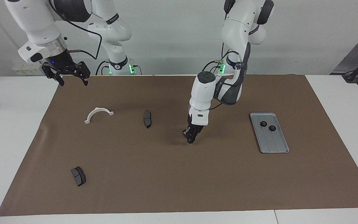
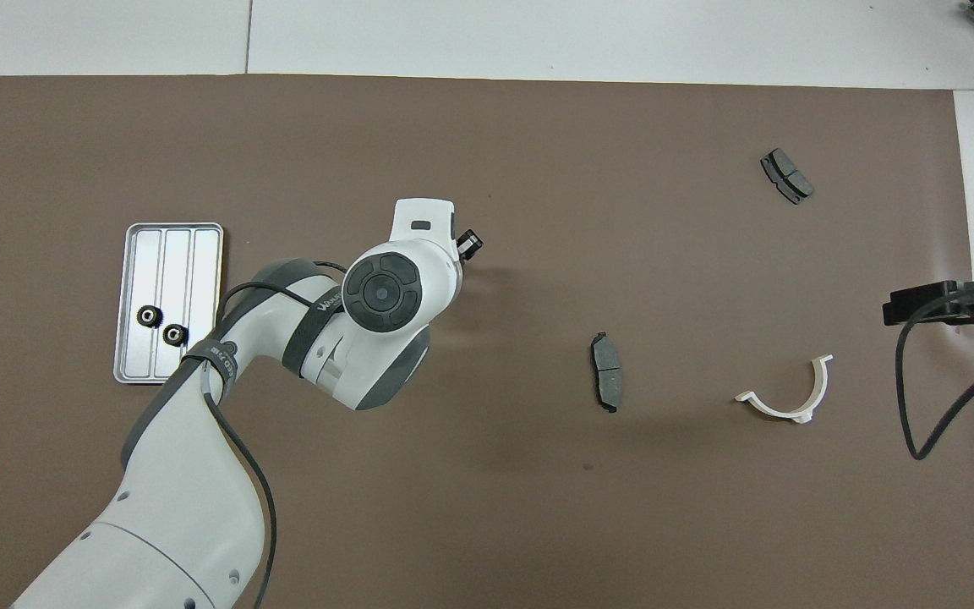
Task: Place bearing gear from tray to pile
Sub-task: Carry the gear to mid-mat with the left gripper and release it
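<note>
Two white tabletops [image 1: 17, 130] are carrying a brown mat [image 1: 179, 174] below a pale wall [image 1: 172, 37]; we are seeing the left gripper [image 1: 190, 140] closed on something small over bare mat, the right gripper [image 1: 70, 79] waiting open.

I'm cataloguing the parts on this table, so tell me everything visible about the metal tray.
The tray is a flat, silver-grey rectangle that looks like metal, with rounded corners, a raised rim and lengthwise ridges. It lies flat on the brown mat toward the left arm's end of the table. Two small black gears sit side by side in its end nearer the robots. No gripper touches it.
</note>
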Robot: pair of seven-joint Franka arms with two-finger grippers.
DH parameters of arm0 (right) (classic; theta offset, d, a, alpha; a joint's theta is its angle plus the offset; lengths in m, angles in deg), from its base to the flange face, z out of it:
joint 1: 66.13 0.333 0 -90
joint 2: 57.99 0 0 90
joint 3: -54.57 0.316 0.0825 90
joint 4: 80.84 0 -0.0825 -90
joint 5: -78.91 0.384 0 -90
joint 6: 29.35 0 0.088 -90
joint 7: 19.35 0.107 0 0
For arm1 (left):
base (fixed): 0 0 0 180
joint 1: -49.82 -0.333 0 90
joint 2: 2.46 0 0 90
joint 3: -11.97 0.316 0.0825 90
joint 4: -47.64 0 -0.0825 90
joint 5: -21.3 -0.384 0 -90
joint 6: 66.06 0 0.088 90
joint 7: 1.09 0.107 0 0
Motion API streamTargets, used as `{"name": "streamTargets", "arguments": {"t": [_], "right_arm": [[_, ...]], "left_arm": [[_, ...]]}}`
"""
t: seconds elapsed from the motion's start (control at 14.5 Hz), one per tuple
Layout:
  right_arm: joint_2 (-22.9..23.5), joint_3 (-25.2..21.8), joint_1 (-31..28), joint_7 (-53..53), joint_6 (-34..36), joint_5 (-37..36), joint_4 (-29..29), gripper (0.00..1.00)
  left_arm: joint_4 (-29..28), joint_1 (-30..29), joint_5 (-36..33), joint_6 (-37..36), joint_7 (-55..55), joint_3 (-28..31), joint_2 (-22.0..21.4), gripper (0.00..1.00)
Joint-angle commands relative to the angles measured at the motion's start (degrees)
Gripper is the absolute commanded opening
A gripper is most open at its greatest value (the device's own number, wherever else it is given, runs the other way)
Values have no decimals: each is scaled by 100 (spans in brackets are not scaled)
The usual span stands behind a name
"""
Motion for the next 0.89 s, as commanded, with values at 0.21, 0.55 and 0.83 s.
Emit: {"name": "streamTargets", "arguments": {"t": [0.21,0.55,0.83], "right_arm": [[-72,28,-172,305,-90,124,-120,100],[-72,36,-59,515,-238,124,-146,100],[68,106,3,481,-572,107,-155,100]], "left_arm": [[-253,100,-138,47,-105,97,-140,100],[-93,-539,-112,-1675,832,80,-1281,100],[-102,-1365,-68,-2800,2308,71,-1696,100]]}}
